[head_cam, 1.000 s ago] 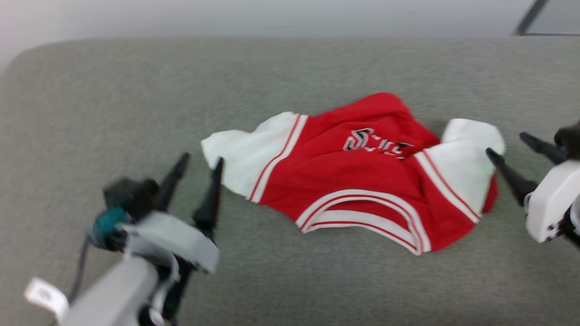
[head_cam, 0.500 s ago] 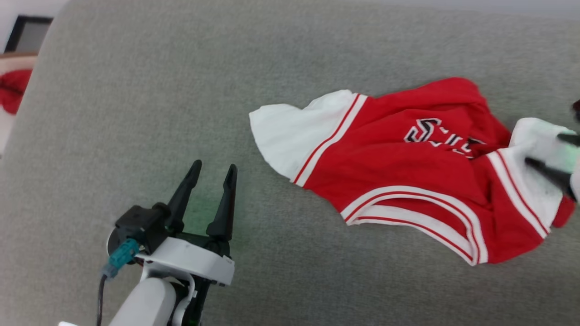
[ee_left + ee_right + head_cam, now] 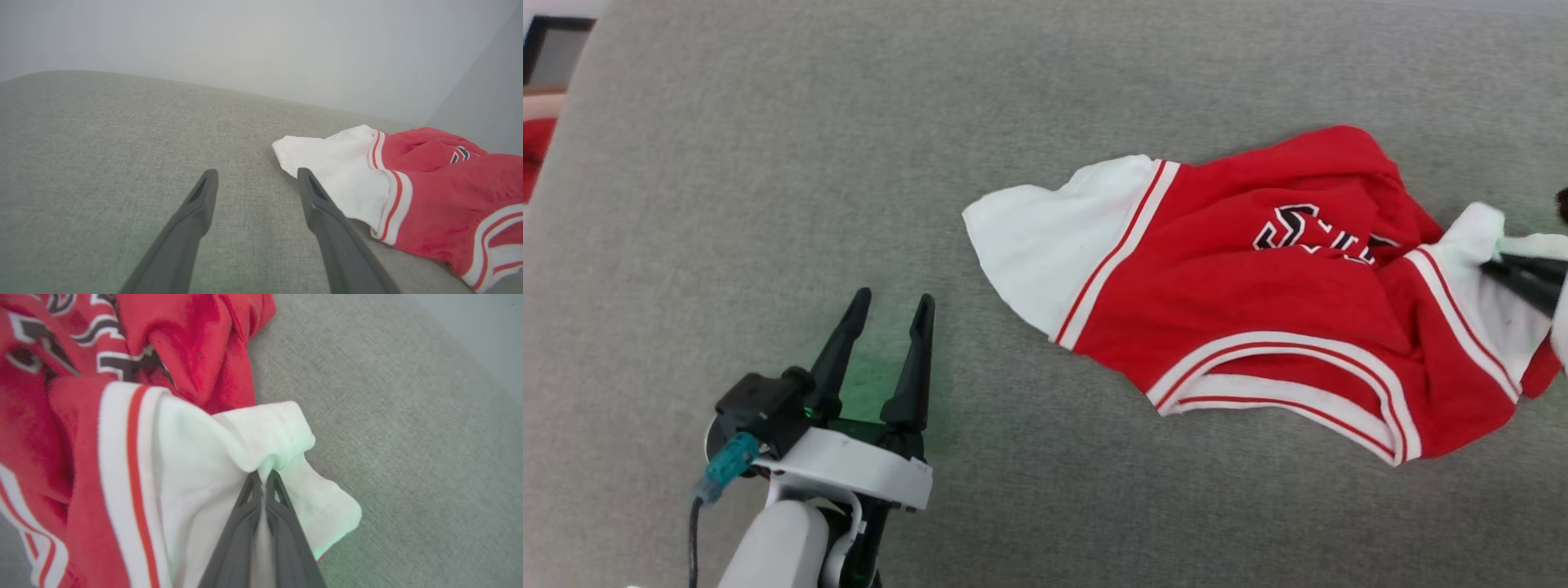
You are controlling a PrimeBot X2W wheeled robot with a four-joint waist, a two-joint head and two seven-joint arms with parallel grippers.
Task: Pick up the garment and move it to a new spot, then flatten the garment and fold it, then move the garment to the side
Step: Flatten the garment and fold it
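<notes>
Half a second ago the right gripper (image 3: 1493,268) had its fingers spread to either side of the garment's (image 3: 1241,310) white sleeve (image 3: 196,465). Now they are pressed together on a fold of it, and the right wrist view shows the cloth puckered into a small peak at the tips. The grasp for the pick-up looks made on that side, but the lift has not begun: the jersey lies crumpled on the right half of the bench (image 3: 768,163), collar trim toward the robot and its lettering partly buried in a crease. The left gripper (image 3: 893,296) is much where it was, hovering with fingers spread and holding nothing, near the other white sleeve (image 3: 1045,237) but apart from it. To the robot's left a wide bare stretch of grey bench runs to a rounded edge, with a red patch (image 3: 531,155) beyond it. In the right wrist view the bench ends not far past the pinched sleeve, so that side offers little room. The new spot is probably best sought leftward, where the cloth could also be spread flat
</notes>
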